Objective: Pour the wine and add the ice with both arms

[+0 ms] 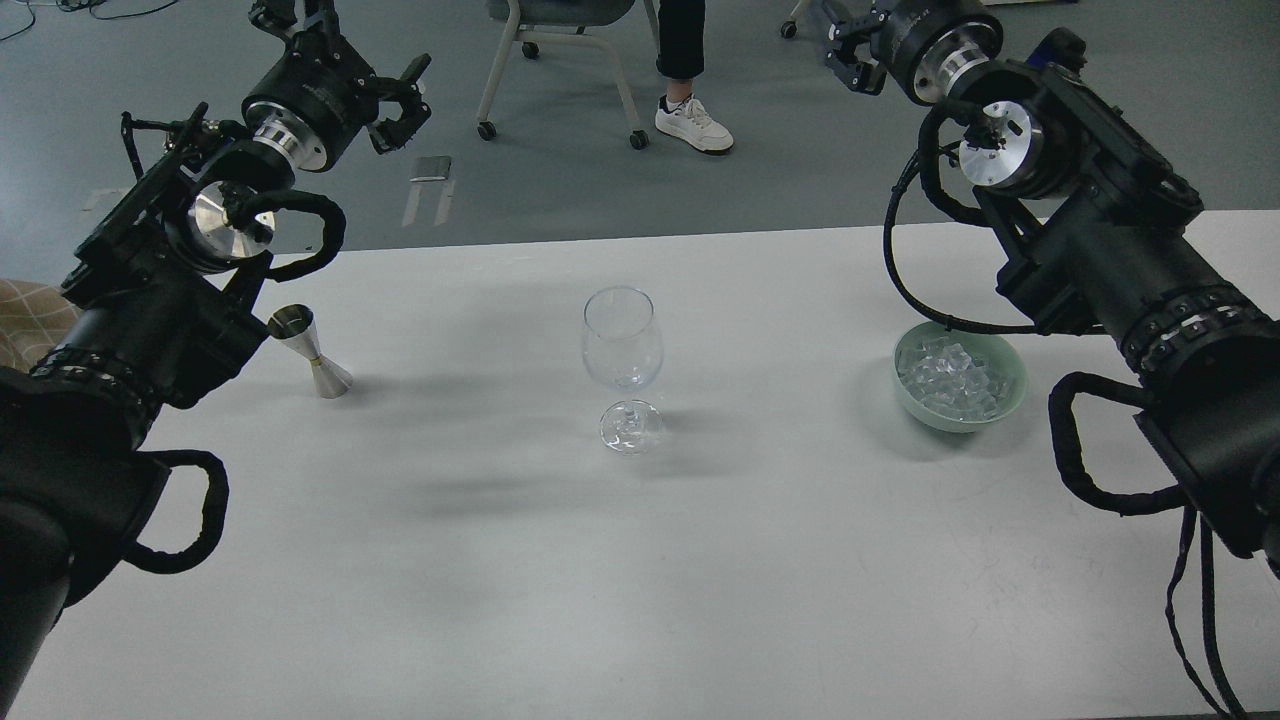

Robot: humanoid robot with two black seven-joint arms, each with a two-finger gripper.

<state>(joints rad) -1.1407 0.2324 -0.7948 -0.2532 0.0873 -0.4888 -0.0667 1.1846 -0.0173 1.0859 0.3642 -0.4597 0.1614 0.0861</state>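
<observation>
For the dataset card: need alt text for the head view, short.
An empty wine glass stands mid-table, with a steel jigger to its left and a green bowl of ice to its right. Two black arms are raised at either side, the left end effector and right end effector holding nothing above the far edge.

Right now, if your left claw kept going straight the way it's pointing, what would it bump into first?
Probably nothing on the table. The left black claw gripper points right and away over the grey floor, toward the grey chair's wheeled legs, though depth is unclear.
</observation>
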